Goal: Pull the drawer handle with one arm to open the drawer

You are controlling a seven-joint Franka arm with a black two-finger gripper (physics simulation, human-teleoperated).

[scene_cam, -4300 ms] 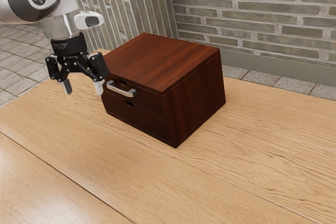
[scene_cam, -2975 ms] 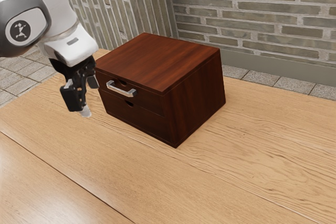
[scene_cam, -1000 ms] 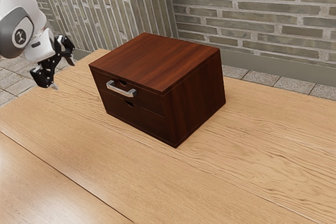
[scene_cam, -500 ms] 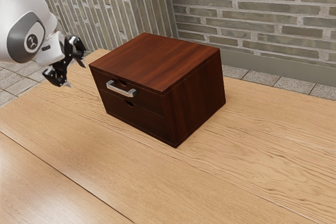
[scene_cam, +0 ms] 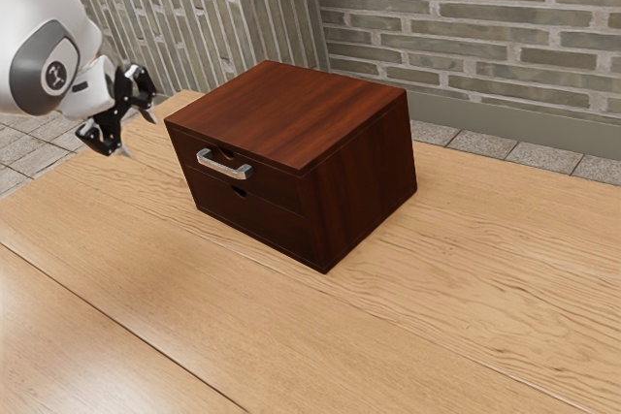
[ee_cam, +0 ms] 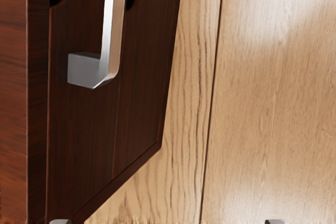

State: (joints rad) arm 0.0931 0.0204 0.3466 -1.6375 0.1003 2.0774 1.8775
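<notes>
In the exterior view, the black two-finger gripper (scene_cam: 120,120) hangs in the air at the exterior view's left, well apart from the dark reddish-brown wooden cabinet (scene_cam: 310,113) that stands on the light wooden table (scene_cam: 437,288). Its fingers are spread apart and there is nothing between them. The curved silver metal handle (scene_cam: 223,165) sits on the upper drawer front (scene_cam: 272,181), facing the gripper, and that drawer looks closed, level with the lower one as far as I can tell. In the wrist view, the curved silver metal handle (ee_cam: 113,19) shows close ahead of the hand, standing off the upper drawer front (ee_cam: 105,140) on a square post, with the light wooden table (ee_cam: 262,103) beside it. As I judge it, nothing of the task is done yet: the handle is not grasped. What is left is the approach, closing on the bar, and the pull outward.
</notes>
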